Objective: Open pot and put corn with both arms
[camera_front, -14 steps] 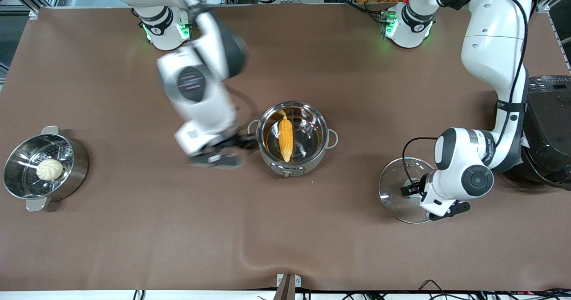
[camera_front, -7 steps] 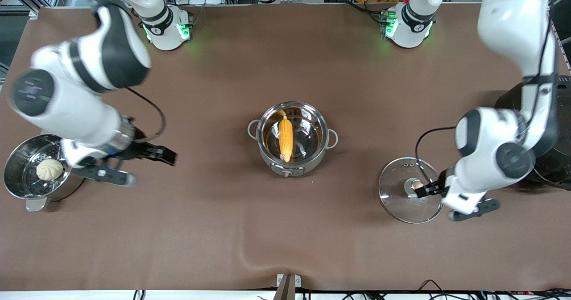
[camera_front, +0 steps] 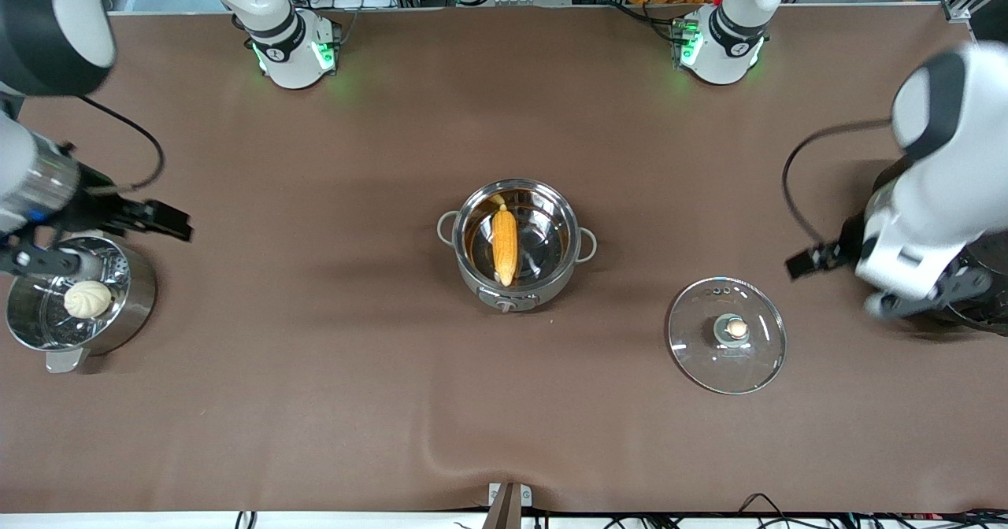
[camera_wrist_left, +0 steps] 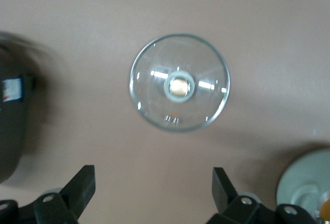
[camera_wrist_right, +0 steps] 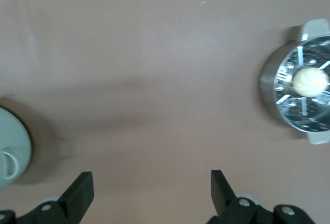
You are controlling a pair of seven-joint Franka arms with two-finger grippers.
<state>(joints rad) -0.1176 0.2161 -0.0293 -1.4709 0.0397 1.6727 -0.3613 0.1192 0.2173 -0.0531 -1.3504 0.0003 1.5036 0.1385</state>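
The steel pot [camera_front: 472, 265] stands open in the middle of the table, with the yellow corn [camera_front: 504, 246] lying inside it. Its glass lid [camera_front: 697, 356] lies flat on the table toward the left arm's end, cream knob [camera_front: 736, 328] up; it also shows in the left wrist view [camera_wrist_left: 154, 64]. My left gripper [camera_front: 805, 263] is open and empty, up in the air between the lid and the rice cooker; its own view shows it [camera_wrist_left: 152, 188] apart from the lid. My right gripper [camera_front: 169, 220] is open and empty, up over the table beside the steamer pot; its own view shows it [camera_wrist_right: 149, 188] over bare cloth.
A steel steamer pot [camera_front: 130, 301] with a white bun [camera_front: 87, 298] stands at the right arm's end; it shows in the right wrist view [camera_wrist_right: 273, 87]. A black rice cooker [camera_front: 980, 273] stands at the left arm's end, partly hidden by the left arm. A brown cloth covers the table.
My right gripper swung from beside the pot out to the steamer end and rose. My left gripper lifted away from the lid and moved toward the rice cooker.
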